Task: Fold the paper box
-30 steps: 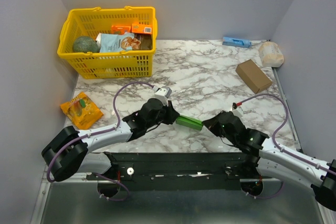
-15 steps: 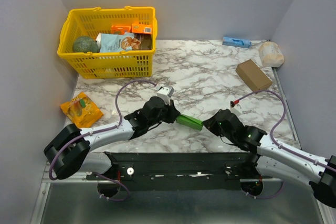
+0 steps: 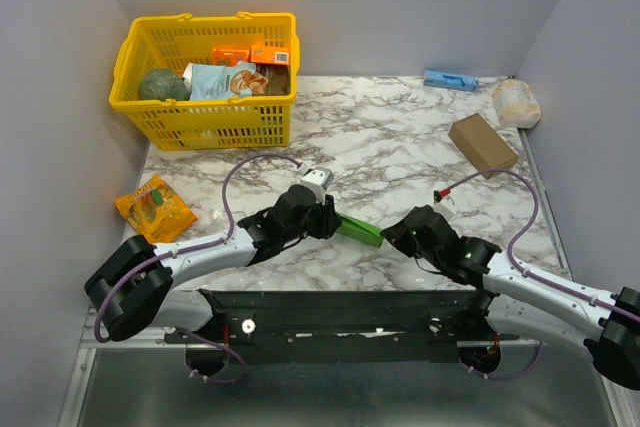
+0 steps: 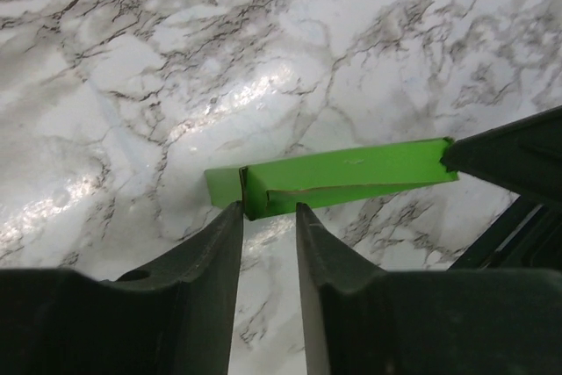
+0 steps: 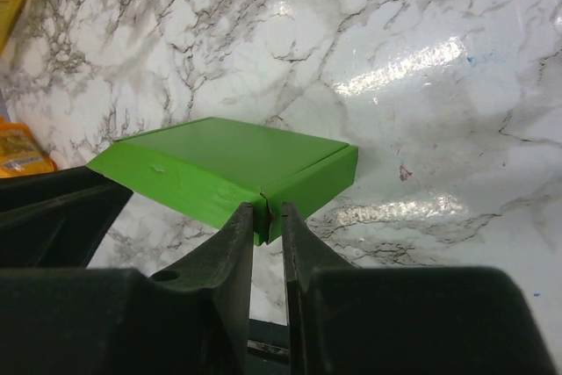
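Note:
The paper box (image 3: 360,230) is a flat bright green card box held just above the marble table (image 3: 400,147) between my two arms. In the right wrist view, one corner of the paper box (image 5: 228,160) sits between the fingers of my right gripper (image 5: 266,210), which is shut on it. In the left wrist view the paper box (image 4: 342,173) shows edge-on, its near corner just at the tips of my left gripper (image 4: 268,208). That gripper stands open with a clear gap. Seen from above, the left gripper (image 3: 335,219) and right gripper (image 3: 390,239) meet the box from opposite ends.
A yellow basket (image 3: 200,122) of groceries stands at the back left. An orange packet (image 3: 155,209) lies left of the left arm. A brown cardboard box (image 3: 483,144), a white bag (image 3: 516,102) and a blue item (image 3: 450,79) sit at the back right.
My left gripper's jaws have spread apart, letting go of the box's end. The box and both grippers have shifted slightly left.

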Motion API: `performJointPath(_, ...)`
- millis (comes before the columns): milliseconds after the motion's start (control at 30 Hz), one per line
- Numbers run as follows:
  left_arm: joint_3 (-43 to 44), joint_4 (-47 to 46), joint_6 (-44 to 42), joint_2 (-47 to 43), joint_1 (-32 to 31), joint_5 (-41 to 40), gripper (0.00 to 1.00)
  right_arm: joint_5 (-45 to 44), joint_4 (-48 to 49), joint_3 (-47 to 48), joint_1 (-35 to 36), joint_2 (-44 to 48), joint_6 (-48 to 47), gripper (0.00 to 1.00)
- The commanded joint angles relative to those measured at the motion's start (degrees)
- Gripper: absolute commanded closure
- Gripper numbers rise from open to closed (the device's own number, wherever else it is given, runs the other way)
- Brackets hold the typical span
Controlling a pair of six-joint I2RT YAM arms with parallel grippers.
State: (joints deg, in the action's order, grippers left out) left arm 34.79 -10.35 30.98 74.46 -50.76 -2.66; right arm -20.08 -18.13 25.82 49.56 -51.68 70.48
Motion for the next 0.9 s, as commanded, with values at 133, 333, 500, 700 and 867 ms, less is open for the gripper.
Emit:
performJointPath(133,4.23,6.66,-5.14,-3.18,0.57,-0.51,0.40,1.88,-13.95,-6.23,0.71,-1.23,-0.17,0.77)
performJointPath(333,1.27,2.01,-6.55,-7.04,2.68,4.13,0.31,1.53,-13.16,-5.87,0.71,-1.58,0.98,0.77)
performJointPath(500,-1.21,-0.98,-7.69,-8.01,5.23,8.63,0.38,1.71,-12.37,-5.79,0.71,-1.67,1.24,0.77)
performJointPath(700,-1.39,-2.30,-9.62,-7.05,5.67,13.81,0.49,1.71,-12.46,-6.14,0.71,-0.88,1.42,0.77)
performJointPath(867,-0.51,-2.22,-10.50,-5.20,5.67,14.26,0.56,1.71,-12.46,-6.58,0.71,-0.53,1.77,0.77)
